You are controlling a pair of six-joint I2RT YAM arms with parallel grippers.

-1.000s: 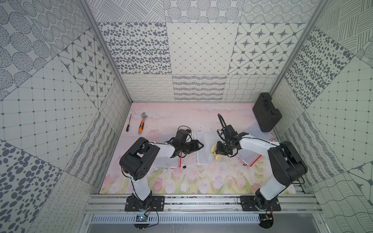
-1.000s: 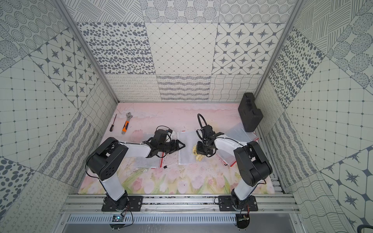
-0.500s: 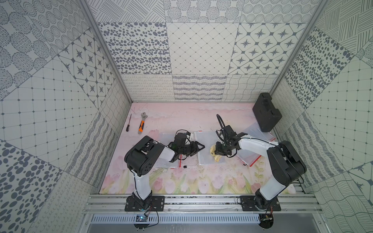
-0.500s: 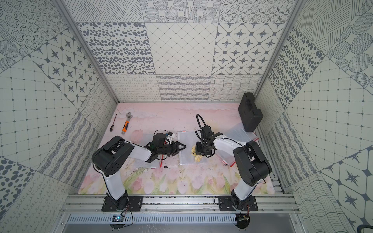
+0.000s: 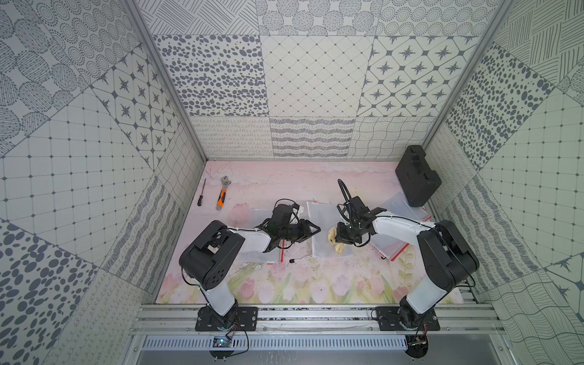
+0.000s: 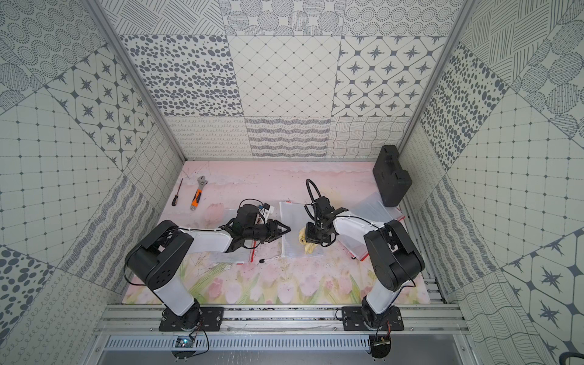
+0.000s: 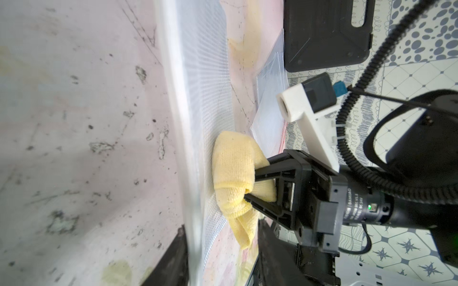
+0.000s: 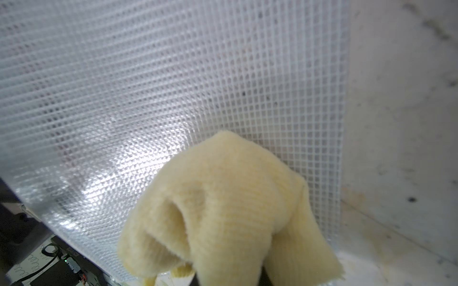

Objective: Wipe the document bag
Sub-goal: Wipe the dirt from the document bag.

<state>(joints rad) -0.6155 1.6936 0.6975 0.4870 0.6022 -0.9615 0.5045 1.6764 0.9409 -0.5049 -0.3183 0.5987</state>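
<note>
Right claw (image 7: 247,185) tips buried in cloth (image 7: 233,158); left claw (image 5: 317,230) cut off in wrist view, grip unclear

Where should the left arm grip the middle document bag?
Probably the long edge of the document bag facing the left gripper, approached low from that side. That edge is raised off the table, between the left jaws, and the yellow cloth in the right gripper occupies the opposite half.

Robot lab cell: patterned wall panels (image 5: 309,79), alu rail (image 5: 316,319).

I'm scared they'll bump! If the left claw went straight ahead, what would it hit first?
Probably the edge of the document bag, right at the left claw; the yellow cloth lies beyond.
</note>
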